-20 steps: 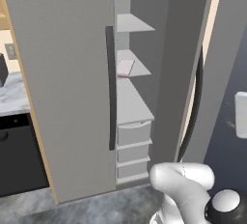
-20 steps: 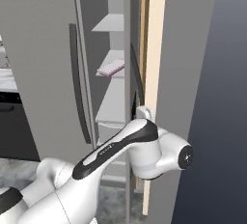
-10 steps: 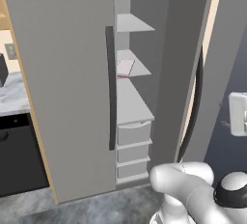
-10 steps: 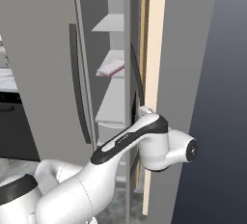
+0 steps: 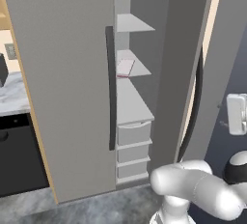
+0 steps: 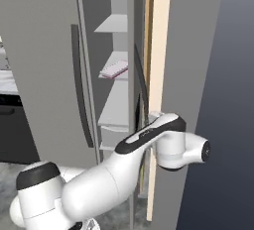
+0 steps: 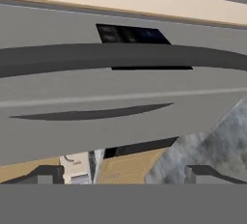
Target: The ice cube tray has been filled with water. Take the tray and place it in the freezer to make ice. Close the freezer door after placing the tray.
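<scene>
The ice cube tray lies flat on the second white shelf from the top inside the freezer, near the shelf's front left edge; the right base view shows the same pink-lilac tray resting on that shelf, its position unchanged from a second ago. Below it sits one more shelf and then the three pale drawers, all shut. The freezer stands open: the freezer door is swung out to the right, its long black curved handle on its far side in the left base view, while the wider plain grey door to the left is closed. In the hand view the freezer door's grey face fills most of the picture, with the dark handle running across it and the small black dispenser panel just behind it. The end effector has its jaws spread wide with nothing between them, and its two dark fingertips sit low in the hand view, short of the handle. Compared with a second ago, the white arm has swung further right and outward beside the door's outer face, its wrist now further along the door in the right base view and its elbow higher and more to the right in the left base view. A dark appliance front stands under a marbled tabletop at far left.
</scene>
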